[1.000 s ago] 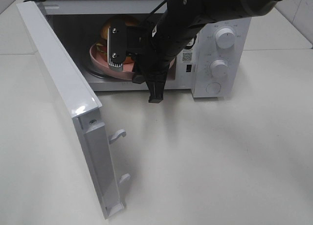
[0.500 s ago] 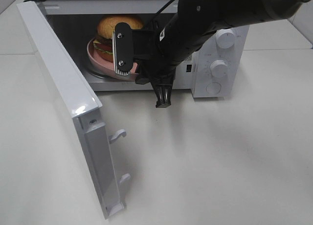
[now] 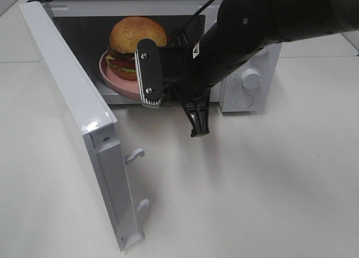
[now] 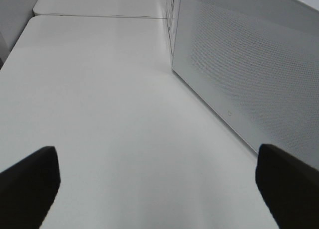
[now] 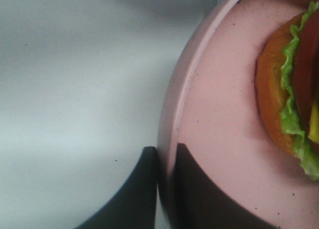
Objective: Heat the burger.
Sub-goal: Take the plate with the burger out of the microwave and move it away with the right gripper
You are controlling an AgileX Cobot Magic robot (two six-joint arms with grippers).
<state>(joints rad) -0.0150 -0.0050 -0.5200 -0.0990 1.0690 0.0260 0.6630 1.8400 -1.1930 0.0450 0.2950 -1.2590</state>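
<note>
The burger (image 3: pixel 136 43), with a tan bun, green lettuce and dark filling, sits on a round pink plate (image 3: pixel 115 78) in the mouth of the open white microwave (image 3: pixel 140 0). My right gripper (image 3: pixel 147 92) reaches in from the right. In the right wrist view it (image 5: pixel 167 152) is shut on the plate's rim (image 5: pixel 182 89), with the burger (image 5: pixel 289 84) off to one side. Whether the plate rests on the microwave floor I cannot tell. My left gripper (image 4: pixel 155 154) is open and empty over bare table, outside the exterior view.
The microwave door (image 3: pixel 73 95) stands wide open on the left, reaching toward the table's front; the left wrist view shows its perforated outer face (image 4: pixel 249 64). Two knobs (image 3: pixel 251 77) are on the right panel. White table (image 3: pixel 252 185) lies in front.
My right arm has swung right and toward the front, uncovering the burger. The plate and burger have shifted slightly toward the front of the opening, still in its grip.
</note>
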